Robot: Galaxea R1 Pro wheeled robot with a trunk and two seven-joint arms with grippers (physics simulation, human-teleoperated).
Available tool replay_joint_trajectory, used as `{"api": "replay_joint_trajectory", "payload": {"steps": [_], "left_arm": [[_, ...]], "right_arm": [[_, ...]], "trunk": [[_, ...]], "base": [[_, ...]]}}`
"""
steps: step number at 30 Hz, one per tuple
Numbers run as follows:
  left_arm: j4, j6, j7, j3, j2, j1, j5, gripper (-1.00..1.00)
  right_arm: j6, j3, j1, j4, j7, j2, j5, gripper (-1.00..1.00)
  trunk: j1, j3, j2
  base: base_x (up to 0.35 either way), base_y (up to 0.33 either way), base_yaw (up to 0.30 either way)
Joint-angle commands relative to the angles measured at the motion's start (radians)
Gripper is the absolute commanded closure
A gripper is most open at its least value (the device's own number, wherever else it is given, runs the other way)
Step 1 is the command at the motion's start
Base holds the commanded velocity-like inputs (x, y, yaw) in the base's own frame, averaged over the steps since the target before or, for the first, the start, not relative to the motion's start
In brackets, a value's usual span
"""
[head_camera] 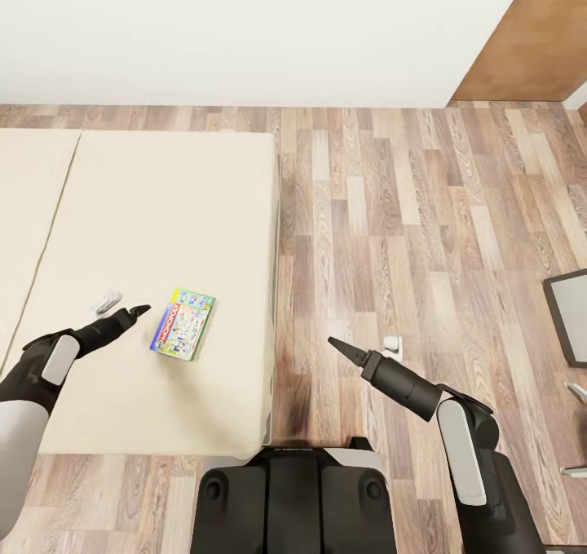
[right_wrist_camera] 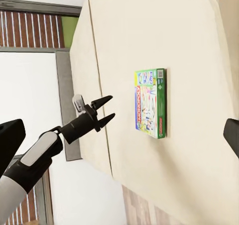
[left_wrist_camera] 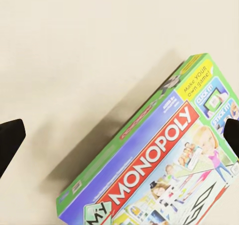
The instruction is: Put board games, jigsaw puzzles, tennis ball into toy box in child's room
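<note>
Open left gripper [head_camera: 140, 311] just beside board game [head_camera: 183, 323] on bed [head_camera: 163, 203]

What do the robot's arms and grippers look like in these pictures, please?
Both arms have black segments with light grey panels, plus a white upper section on the left one. The left gripper and right gripper each end in slim, pointed black fingers tapering from a dark cylindrical wrist. A small white-grey piece sits by each wrist. No cables or markings are visible.
</note>
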State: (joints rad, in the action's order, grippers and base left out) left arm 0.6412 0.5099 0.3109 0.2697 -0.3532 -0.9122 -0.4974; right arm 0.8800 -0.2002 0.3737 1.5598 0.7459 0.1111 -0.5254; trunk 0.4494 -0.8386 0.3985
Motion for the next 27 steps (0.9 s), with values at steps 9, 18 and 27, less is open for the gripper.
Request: {"api": "replay_joint_trajectory", "payload": {"steps": [9, 18, 27], "left_arm": [[0.001, 0.006, 0.002, 0.003, 0.0, 0.0, -0.007, -1.0], [0.001, -0.025, 0.012, 0.003, 0.002, 0.0, -0.01, -1.0], [0.001, -0.027, 0.024, 0.003, 0.001, 0.0, -0.008, -1.0]], "right_arm": [[0.005, -0.002, 0.001, 0.0, 0.004, 0.001, 0.002, -1.0], [0.005, -0.004, 0.001, 0.0, 0.004, 0.0, 0.002, -1.0], [0.005, -0.004, 0.001, 0.0, 0.004, 0.0, 0.002, -1.0]], "trunk": [[0.001, -0.001, 0.002], [0.001, -0.001, 0.002], [0.001, -0.001, 0.002]], "base": [[0.0, 0.0, 0.0], [0.0, 0.0, 0.0], [0.0, 0.0, 0.0]]}}
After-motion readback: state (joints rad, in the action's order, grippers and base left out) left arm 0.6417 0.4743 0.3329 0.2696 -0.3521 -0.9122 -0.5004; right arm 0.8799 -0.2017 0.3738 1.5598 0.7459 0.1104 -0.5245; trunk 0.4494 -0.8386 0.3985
